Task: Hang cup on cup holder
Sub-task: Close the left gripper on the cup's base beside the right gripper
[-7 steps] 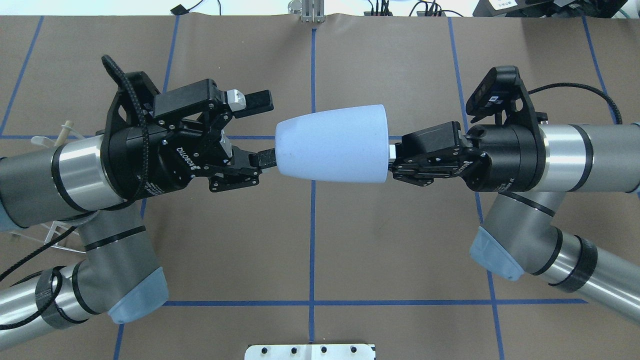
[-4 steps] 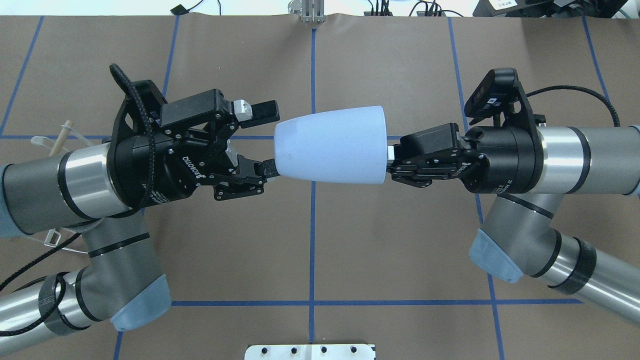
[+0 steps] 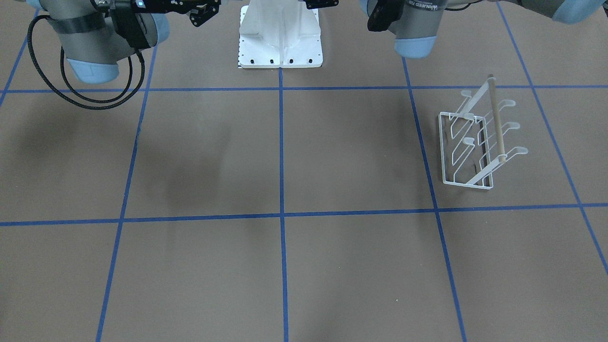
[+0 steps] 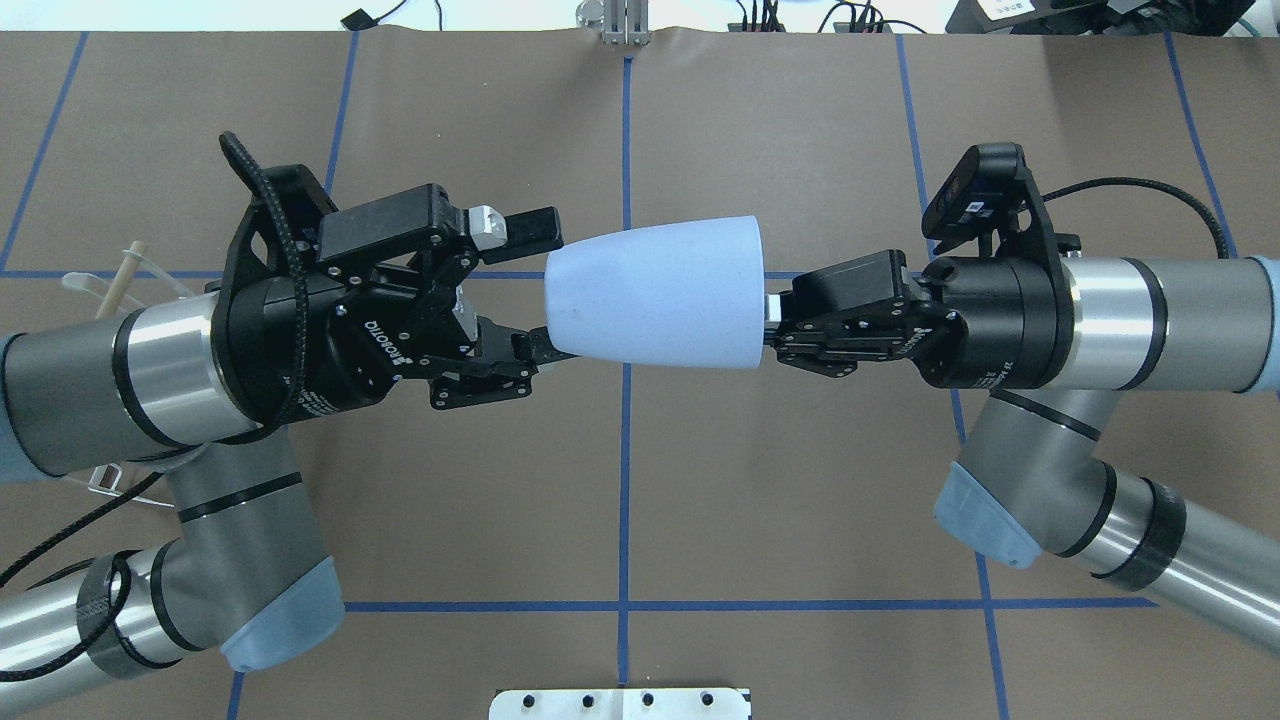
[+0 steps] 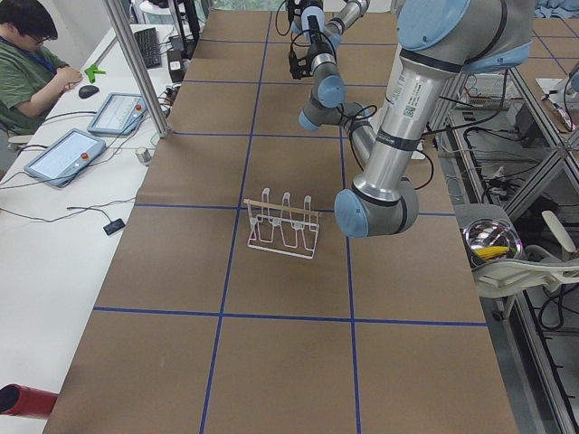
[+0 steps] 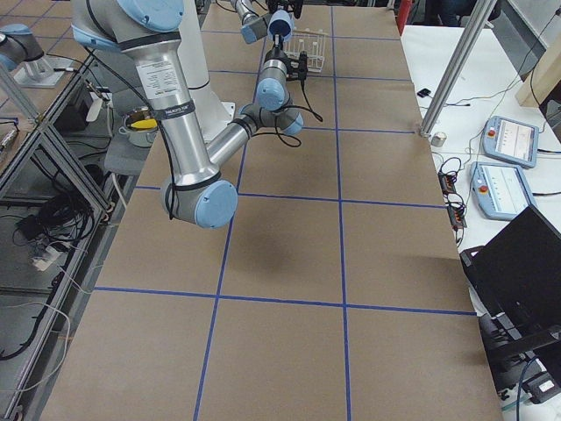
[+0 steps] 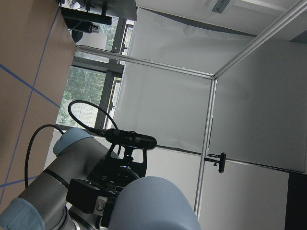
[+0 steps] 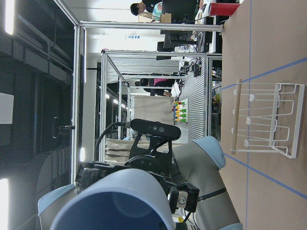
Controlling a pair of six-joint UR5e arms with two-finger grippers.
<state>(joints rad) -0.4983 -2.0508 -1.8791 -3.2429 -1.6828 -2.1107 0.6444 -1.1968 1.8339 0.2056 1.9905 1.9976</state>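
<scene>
Cup: the pale blue cup (image 4: 655, 290) is hanging in the air over the middle of the table (image 4: 800, 500), lying on its side, narrow base toward my left arm and open mouth toward my right.
Right gripper: the right gripper (image 4: 770, 322) is pinching the cup at its rim with its jaws drawn together on the wall. I am reading this as the grip carrying the cup.
Left gripper: the left gripper (image 4: 540, 288) is sitting spread apart, one finger on each side of the cup's base. I cannot tell whether either pad is touching the plastic.
Why held this way: I am judging this to be a hand-over, the cup presented base-first so the left jaws can take the narrow end.
Cup holder: the white wire cup holder (image 3: 468, 141) is standing on the table on my left arm's side, well apart from the cup, with its wooden rod (image 3: 497, 124) along the top and its prongs bare.
Why the left arm: the holder is lying on its side of the table, and a base grip is leaving the mouth free to go over a prong.
Risk: I am watching for the cup slipping if the right jaws let go before the left ones are clamping.
</scene>
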